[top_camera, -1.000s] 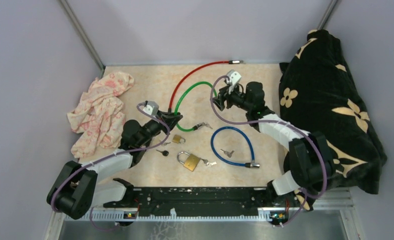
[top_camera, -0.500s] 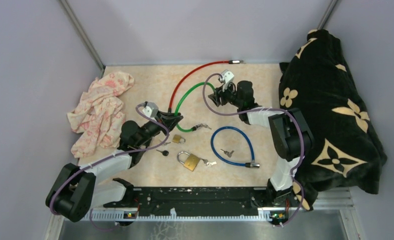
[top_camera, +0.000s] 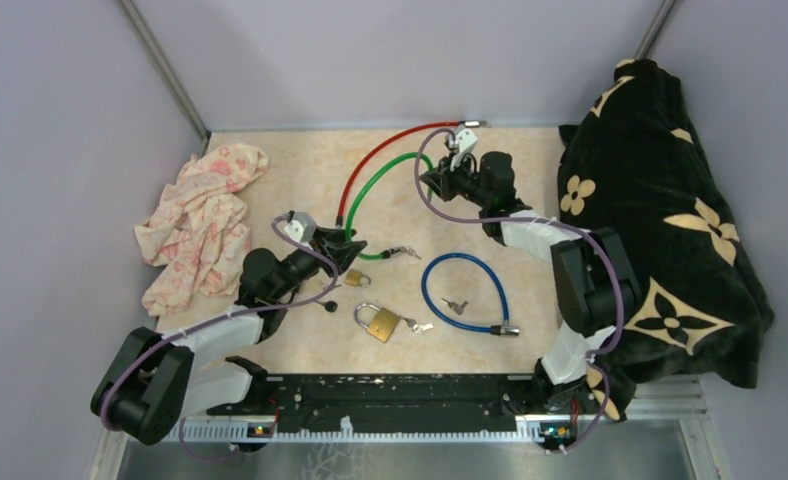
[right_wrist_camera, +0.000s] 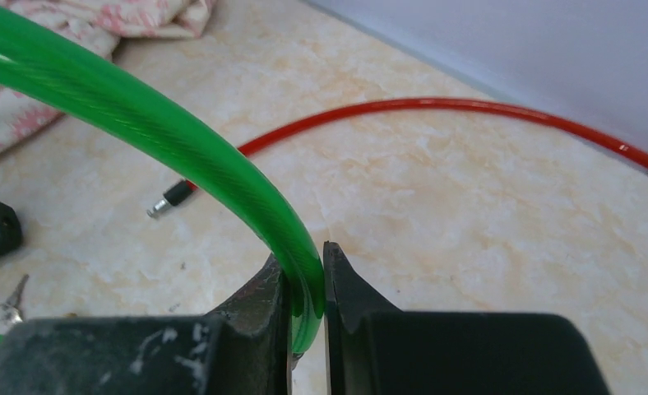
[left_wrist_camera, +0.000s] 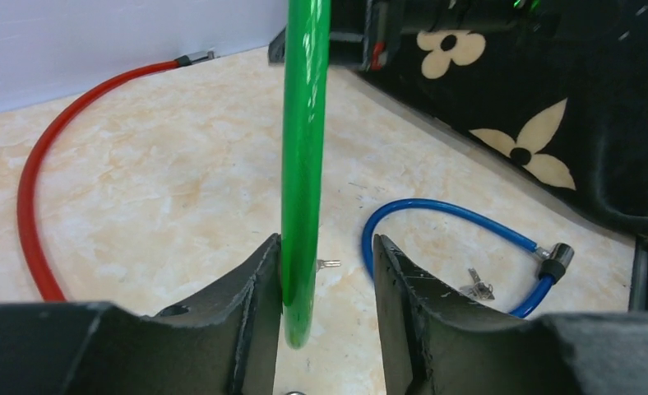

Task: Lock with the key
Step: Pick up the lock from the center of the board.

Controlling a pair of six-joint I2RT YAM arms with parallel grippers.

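Beige marble-pattern tabletop [top_camera: 300, 170] is sitting under even, diffuse light. Pale lilac-grey walls [top_camera: 400, 60] are closing in back & both sides; metal posts [top_camera: 167, 70] are running up rear corners. Black blanket [top_camera: 650, 200] w/ cream flower print is draping over rt edge.

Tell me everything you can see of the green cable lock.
The green cable is a glossy, slightly translucent plastic-coated cord, held up in an arch between the two arms. The right gripper is shut on one stretch of it. Further along, it passes between the open jaws of the left gripper, lying against one finger. The red cable curves alongside it.
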